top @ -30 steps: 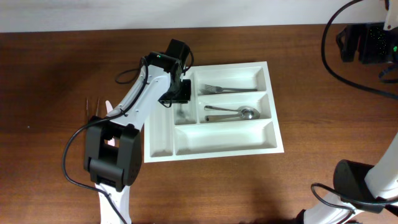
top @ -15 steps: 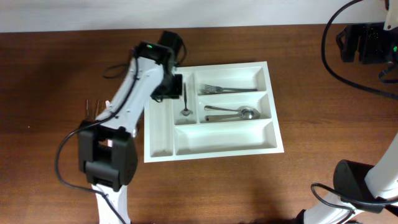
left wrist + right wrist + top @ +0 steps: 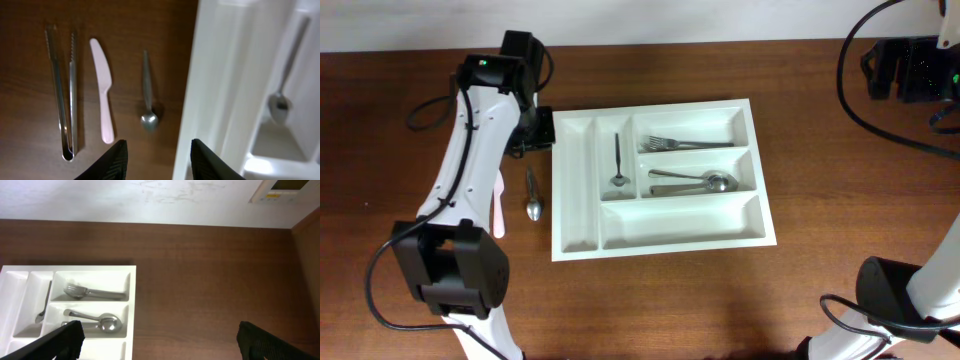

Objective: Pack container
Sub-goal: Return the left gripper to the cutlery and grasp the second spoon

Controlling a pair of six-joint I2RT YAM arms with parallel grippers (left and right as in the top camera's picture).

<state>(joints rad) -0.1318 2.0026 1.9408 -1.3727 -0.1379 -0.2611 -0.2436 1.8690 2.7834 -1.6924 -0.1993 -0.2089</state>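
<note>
My left tool point(image 3: 157, 156) hung part open and empty above one spoon point(image 3: 146, 92), one pink knife point(image 3: 103, 90) and one tongs point(image 3: 74, 90), left of the white five-compartment container point(image 3: 680, 222).

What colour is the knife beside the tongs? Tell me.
Pale pink; the knife shows best from the left wrist.

The scene is evenly lit; the container point(image 3: 220, 75) is washed out and blurred in the left wrist view, while the overhead view is rendered sharp
</note>
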